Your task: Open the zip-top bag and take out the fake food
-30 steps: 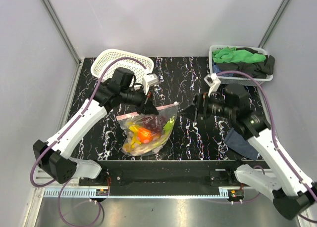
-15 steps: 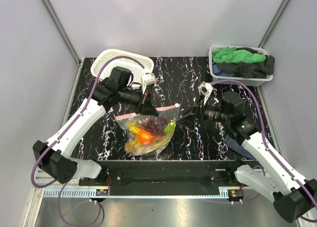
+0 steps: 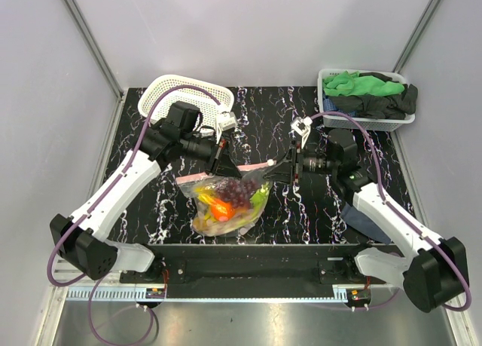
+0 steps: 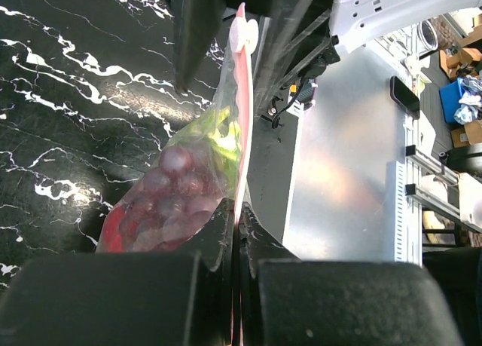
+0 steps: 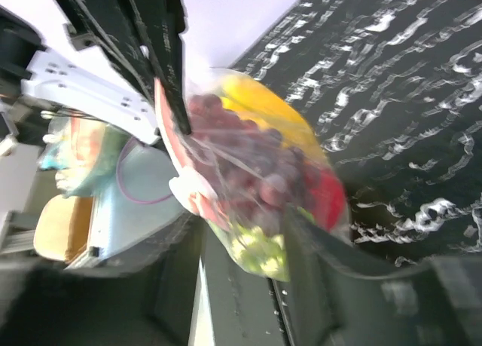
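1. The zip-top bag (image 3: 226, 203) is in the middle of the black marble table (image 3: 263, 112), close to the front edge, between the two arms.
2. Its pink zip strip (image 3: 252, 166) is on top. It is pulled out long, from the left side over to the right gripper (image 3: 280, 170).
3. The fake food (image 3: 224, 206) is all inside the bag: purple grapes (image 3: 236, 189), a yellow banana (image 3: 202, 198), an orange piece (image 3: 220, 208) and pale-green stalks (image 3: 259, 195).
4. In the right wrist view a red round fruit (image 5: 329, 199) shows too, next to the grapes.
5. The left gripper (image 3: 224, 165) is about halfway along the strip. In its own wrist view its fingers (image 4: 211, 237) are squeezed tight together on the pink strip, with no gap between them.
6. The right gripper is at the right end of the strip, where the white slider (image 4: 243, 35) sits.
7. Its fingers (image 5: 331, 248) are partly apart, one on each side of the bag's end. The picture is blurry, so I cannot tell if they are squeezing the bag.
8. A white basket (image 3: 184, 93) stands at the far left of the table.
9. Another basket (image 3: 329, 105) at the far right holds green and black cloths (image 3: 369, 86).
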